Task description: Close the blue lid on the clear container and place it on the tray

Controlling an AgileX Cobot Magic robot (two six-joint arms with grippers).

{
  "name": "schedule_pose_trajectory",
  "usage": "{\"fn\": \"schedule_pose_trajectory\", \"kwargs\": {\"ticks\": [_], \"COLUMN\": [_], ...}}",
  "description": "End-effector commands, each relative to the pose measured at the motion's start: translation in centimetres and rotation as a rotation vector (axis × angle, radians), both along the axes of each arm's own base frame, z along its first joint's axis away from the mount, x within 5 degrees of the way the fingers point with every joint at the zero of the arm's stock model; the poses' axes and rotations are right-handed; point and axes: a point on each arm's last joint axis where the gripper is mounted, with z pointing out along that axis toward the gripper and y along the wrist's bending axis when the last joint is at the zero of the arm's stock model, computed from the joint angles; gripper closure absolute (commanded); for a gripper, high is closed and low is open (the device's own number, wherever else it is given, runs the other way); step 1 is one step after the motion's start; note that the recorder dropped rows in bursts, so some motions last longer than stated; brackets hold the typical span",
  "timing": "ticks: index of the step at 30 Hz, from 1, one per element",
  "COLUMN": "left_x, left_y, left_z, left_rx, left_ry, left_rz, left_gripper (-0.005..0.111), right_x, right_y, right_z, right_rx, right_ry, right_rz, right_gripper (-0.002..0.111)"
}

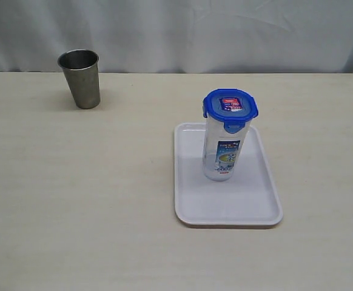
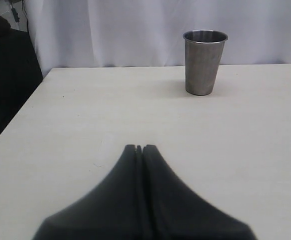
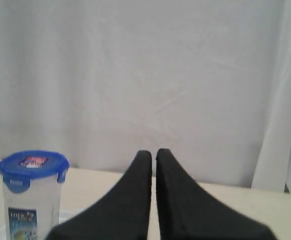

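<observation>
Clear container [image 1: 222, 153] upright on tray [image 1: 228, 206]

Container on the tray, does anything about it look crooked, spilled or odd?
Nothing stands out. The clear container stands upright on the tray, the blue lid sits level on top, and nothing has spilled.
</observation>
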Motion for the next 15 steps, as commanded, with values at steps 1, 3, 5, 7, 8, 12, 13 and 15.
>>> {"fn": "schedule_pose_trajectory", "kwargs": {"ticks": [1, 3, 5, 7, 8, 12, 13, 15], "left_x": [0.0, 0.0, 0.0, 0.0, 0.0, 0.0, 0.0, 0.0], "left_y": [0.0, 0.0, 0.0, 0.0, 0.0, 0.0, 0.0, 0.0], "left_z": [0.0, 0.0, 0.0, 0.0, 0.0, 0.0, 0.0, 0.0], "left_rx": [-0.008, -0.008, -0.008, -0.008, -0.008, -0.008, -0.008, -0.008], "left_ry": [-0.01, -0.01, -0.01, -0.01, -0.01, -0.01, -0.01, -0.008], "left_rz": [0.004, 0.004, 0.004, 0.004, 0.004, 0.004, 0.004, 0.004], "left_gripper": [0.107, 0.107, 0.107, 0.107, 0.107, 0.107, 0.107, 0.107], "right_x": [0.1, 0.1, 0.1, 0.0, 0.0, -0.2, -0.2, -0.2], "right_y": [-0.1, -0.2, -0.2, -0.2, -0.3, -0.3, -0.3, -0.3], "right_z": [-1.7, -2.0, -2.5, -3.0, -3.3, -3.9, -3.9, -3.9], "right_rx": [0.011, 0.011, 0.009, 0.01, 0.008, 0.01, 0.01, 0.01], "right_ry": [0.164, 0.199, 0.247, 0.309, 0.339, 0.411, 0.411, 0.411], "right_rz": [-0.017, -0.02, -0.024, -0.028, -0.031, -0.037, -0.037, -0.037], "right_gripper": [0.104, 0.104, 0.104, 0.104, 0.104, 0.104, 0.104, 0.104]}}
